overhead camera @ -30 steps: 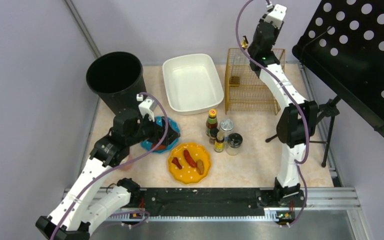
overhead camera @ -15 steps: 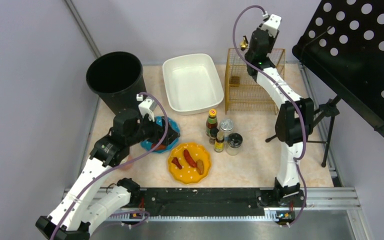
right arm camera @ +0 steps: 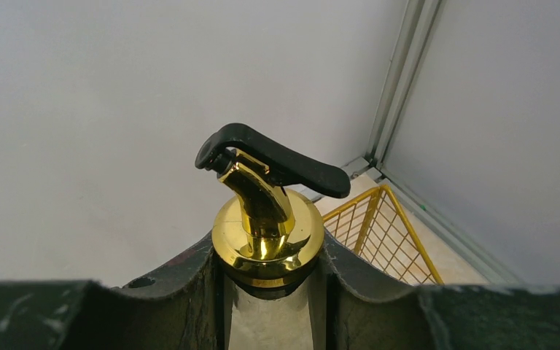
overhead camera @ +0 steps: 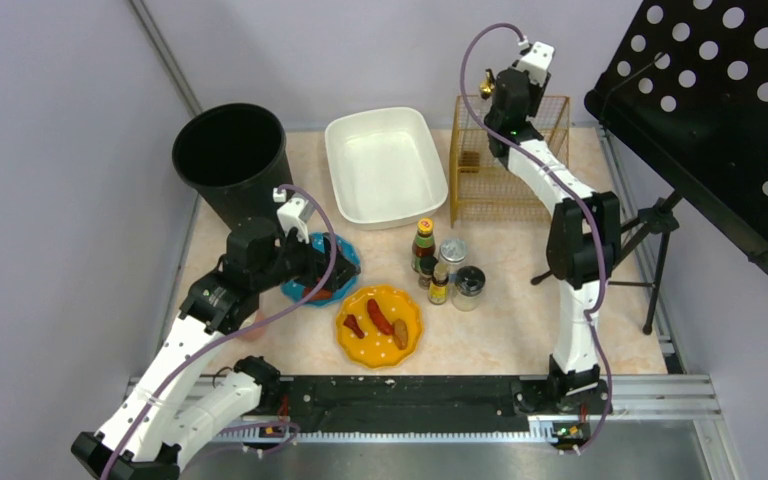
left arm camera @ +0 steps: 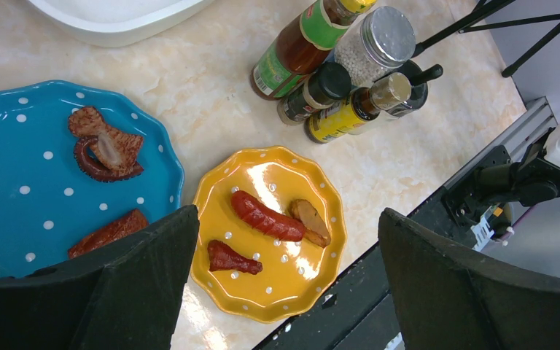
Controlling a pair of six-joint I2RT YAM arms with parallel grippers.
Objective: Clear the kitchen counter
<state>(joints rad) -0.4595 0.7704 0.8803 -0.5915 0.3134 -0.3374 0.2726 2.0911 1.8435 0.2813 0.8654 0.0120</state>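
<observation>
The kitchen counter [overhead camera: 520, 250] lies flat, long axis left-right. Right gripper [right arm camera: 270, 292] clamps a gold-topped dispenser [right arm camera: 266, 219] (over the wire basket [overhead camera: 505, 180]); left gripper [left arm camera: 288, 248] spread wide above the blue plate [left arm camera: 14, 146].

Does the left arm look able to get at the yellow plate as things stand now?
Probably yes. The left tool hangs open close by the yellow plate, with nothing between them; the bottles stand off to one side.

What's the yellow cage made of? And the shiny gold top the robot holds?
The yellow basket looks like thin painted wire: you can see through its grid. The gold top looks like polished metal or plated plastic, since it mirrors light. Its black lever looks like matte plastic.
</observation>
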